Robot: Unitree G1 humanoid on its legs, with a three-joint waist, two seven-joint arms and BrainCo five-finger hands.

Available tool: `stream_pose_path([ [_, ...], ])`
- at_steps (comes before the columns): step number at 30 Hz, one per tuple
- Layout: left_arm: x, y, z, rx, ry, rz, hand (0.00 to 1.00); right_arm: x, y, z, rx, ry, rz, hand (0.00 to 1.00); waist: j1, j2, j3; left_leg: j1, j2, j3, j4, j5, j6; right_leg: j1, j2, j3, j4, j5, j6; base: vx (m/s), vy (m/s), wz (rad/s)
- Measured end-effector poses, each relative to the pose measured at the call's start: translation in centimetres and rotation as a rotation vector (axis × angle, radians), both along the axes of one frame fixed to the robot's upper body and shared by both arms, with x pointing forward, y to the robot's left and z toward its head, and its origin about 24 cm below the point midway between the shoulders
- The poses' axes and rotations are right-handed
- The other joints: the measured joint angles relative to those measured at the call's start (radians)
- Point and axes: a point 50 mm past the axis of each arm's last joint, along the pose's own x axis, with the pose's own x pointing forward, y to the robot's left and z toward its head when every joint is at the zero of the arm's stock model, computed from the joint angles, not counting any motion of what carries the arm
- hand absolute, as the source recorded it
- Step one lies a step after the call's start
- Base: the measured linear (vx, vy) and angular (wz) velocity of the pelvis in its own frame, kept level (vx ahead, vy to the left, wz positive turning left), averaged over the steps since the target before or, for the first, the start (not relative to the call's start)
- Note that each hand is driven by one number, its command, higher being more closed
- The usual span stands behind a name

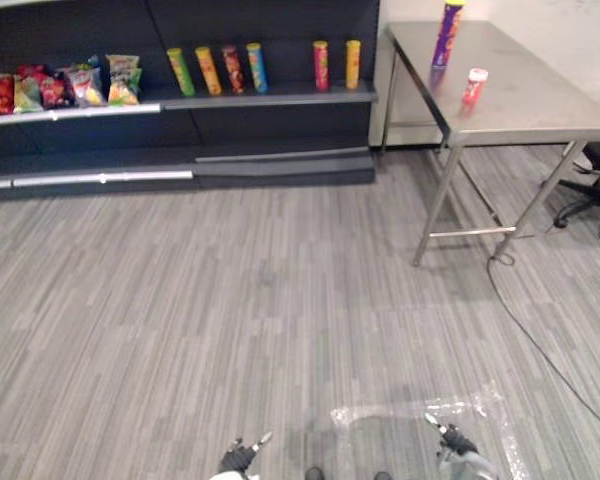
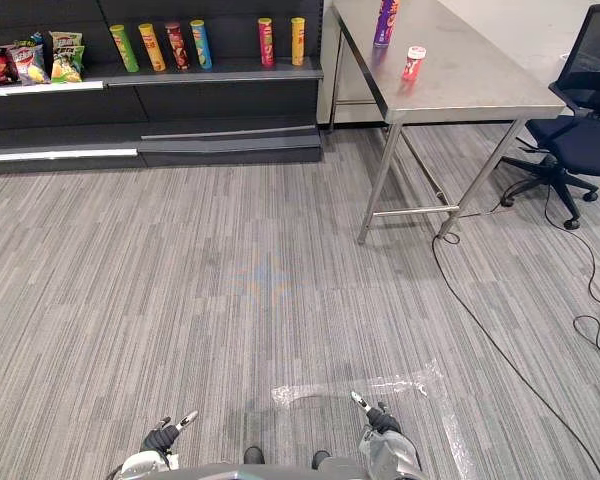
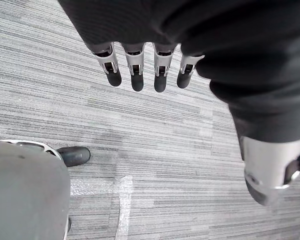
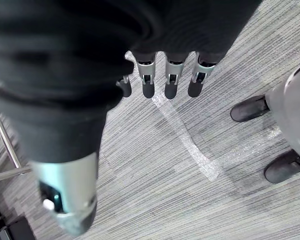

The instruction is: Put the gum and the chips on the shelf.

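Fingers of the left hand hang straight and slightly spread, holding nothing, with the thumb set well apart from them over the grey striped floor. Fingers of the right hand are likewise straight and relaxed, empty, its thumb off to one side. Below them a strip of clear tape is stuck to the floor. Both hands sit low at the near edge of the scene, the left one near-left of centre and the right one near-right, well apart from everything the task concerns. Far to the right stands a steel table. On its top the gum, a small red bottle with a white cap, stands upright near the left edge. Just beyond it, toward the far left corner of the table, the chips, a tall purple can with a yellow lid, stand upright too; the two are near each other but not touching. Left of the table, along the far wall, runs the dark shelf, where a row of upright cans in green, yellow and red stands spaced apart, and bags of snacks crowd the far-left end. A dark office chair sits right of the table.
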Motion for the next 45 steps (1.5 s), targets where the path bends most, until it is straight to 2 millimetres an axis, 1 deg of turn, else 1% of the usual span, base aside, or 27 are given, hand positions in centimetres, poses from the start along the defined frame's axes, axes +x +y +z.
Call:
stream_pose_path([
  [5,-0.2,-0.1,-0.1,-0.015,0.001,0.024,0.0,-1.0,0.1,-0.3,0.002,0.026,-0.002,0.0,0.0,-0.001,0.0,0.007,-0.001,0.004,0.0,0.0,0.0,0.014,-0.001,0.0,-0.011,0.006,0.007,-0.02,-0.007,-0.02],
  [11,-0.2,-0.1,-0.1,-0.016,0.002,0.023,0.0,-1.5,0.1,-0.4,0.003,0.039,-0.004,0.0,0.0,-0.004,-0.001,0.019,-0.001,-0.001,-0.001,0.0,0.001,0.035,-0.001,-0.01,-0.029,0.007,0.009,0.0,-0.014,0.03],
  [28,-0.3,-0.1,-0.1,-0.014,0.005,0.023,0.0,-2.0,0.2,-0.6,0.003,0.054,0.005,0.0,0.0,-0.013,-0.005,0.028,-0.002,-0.006,-0.001,0.0,0.0,0.053,0.0,-0.024,-0.037,0.007,0.009,-0.01,-0.018,0.02],
  [36,-0.4,-0.1,-0.2,-0.015,0.01,0.022,0.0,-2.3,0.4,-0.8,0.008,0.073,0.024,0.0,0.0,-0.023,-0.01,0.027,-0.002,-0.006,-0.001,-0.001,0.0,0.053,0.0,-0.024,-0.042,0.007,0.009,0.0,0.0,0.0],
  [45,-0.4,-0.1,-0.1,-0.016,0.008,0.025,0.0,-2.3,0.4,-0.8,0.008,0.074,0.024,0.0,0.0,-0.024,-0.009,0.018,-0.002,-0.005,-0.001,-0.006,-0.006,0.049,0.001,-0.023,-0.052,0.007,0.009,0.0,0.0,0.0],
])
